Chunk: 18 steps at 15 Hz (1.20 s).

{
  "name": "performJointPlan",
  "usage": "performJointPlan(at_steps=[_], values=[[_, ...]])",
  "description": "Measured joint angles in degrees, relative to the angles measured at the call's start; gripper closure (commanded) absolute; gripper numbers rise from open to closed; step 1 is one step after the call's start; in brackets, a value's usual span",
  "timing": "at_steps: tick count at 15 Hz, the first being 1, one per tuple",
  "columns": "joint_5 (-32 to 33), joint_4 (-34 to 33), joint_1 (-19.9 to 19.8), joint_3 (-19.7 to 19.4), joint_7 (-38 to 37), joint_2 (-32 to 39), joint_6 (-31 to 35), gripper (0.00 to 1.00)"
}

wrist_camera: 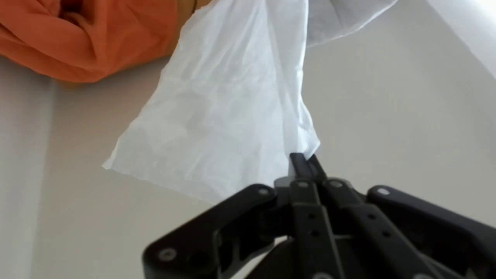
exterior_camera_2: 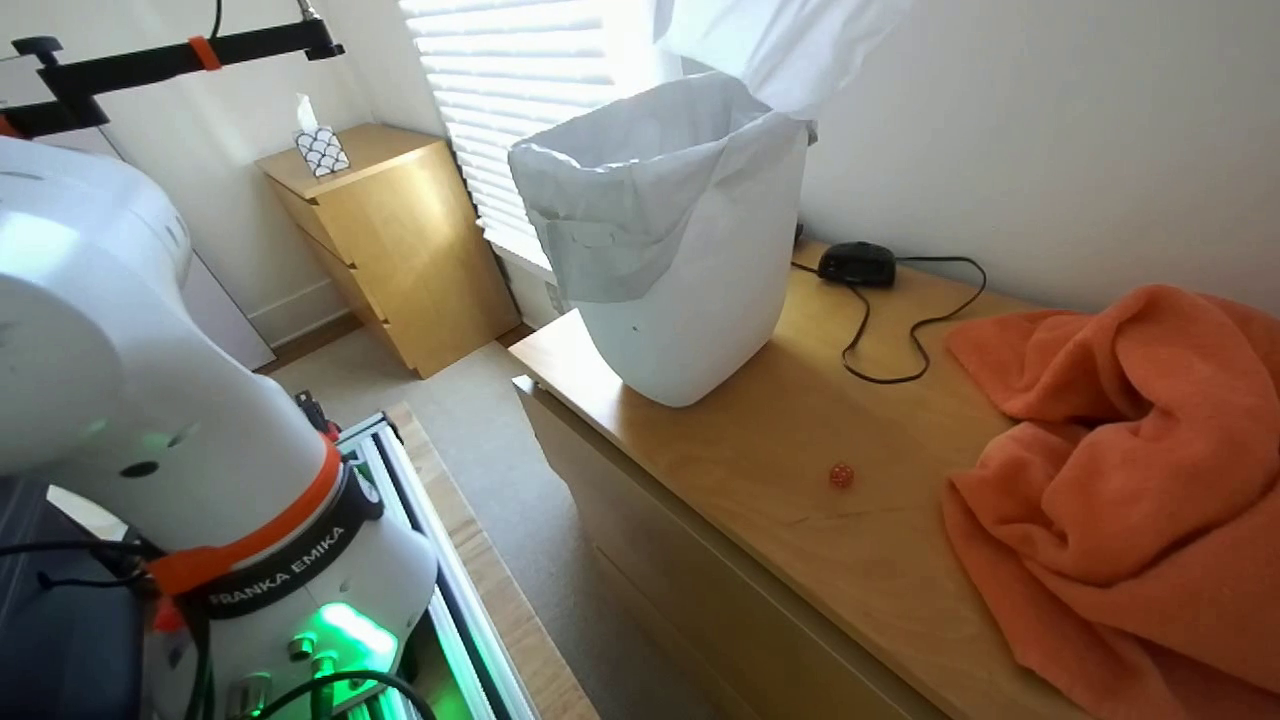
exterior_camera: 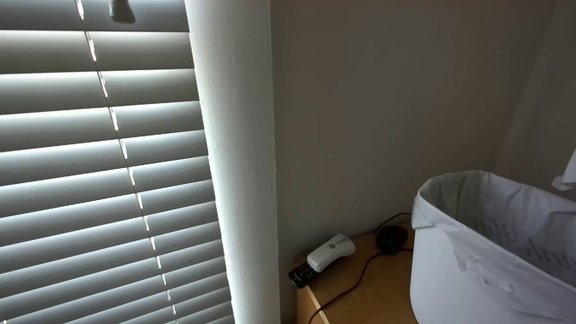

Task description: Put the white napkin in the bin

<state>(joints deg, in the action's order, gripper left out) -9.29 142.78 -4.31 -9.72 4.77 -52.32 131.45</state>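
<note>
The white napkin (wrist_camera: 228,104) hangs loose and creased from my gripper (wrist_camera: 305,158) in the wrist view, one edge pinched between the shut fingertips. In the exterior views it shows at the top of the picture (exterior_camera_2: 785,45) and, as a small corner, at the right edge (exterior_camera: 568,176). The white bin (exterior_camera_2: 700,290), with a bag folded over its rim, stands upright on a wooden dresser; it also shows in an exterior view (exterior_camera: 445,274). The napkin overlaps the bin's rim in the picture; I cannot tell whether they touch. The gripper is outside both exterior views.
An orange cloth (exterior_camera_2: 1130,480) lies on the dresser top (exterior_camera_2: 740,480) with a small red object (exterior_camera_2: 841,475) and a black device (exterior_camera_2: 858,264) with a cable. A white remote (exterior_camera: 330,252) lies on a black one (exterior_camera: 302,275). Blinds (exterior_camera: 103,180) and walls stand behind.
</note>
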Motion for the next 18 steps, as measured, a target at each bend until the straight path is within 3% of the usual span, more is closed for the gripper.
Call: performJointPlan(at_steps=[6,7,9,18], values=[[-5.7,1.5,10.9,-3.8,9.5,-1.4,-1.4,1.00],[-5.8,1.8,12.0,-4.3,10.3,-1.3,-2.4,0.74],[-5.9,2.2,13.1,-4.9,11.1,-0.6,-4.2,0.67],[-6.6,2.4,12.8,-6.1,11.5,1.3,-8.2,0.00]])
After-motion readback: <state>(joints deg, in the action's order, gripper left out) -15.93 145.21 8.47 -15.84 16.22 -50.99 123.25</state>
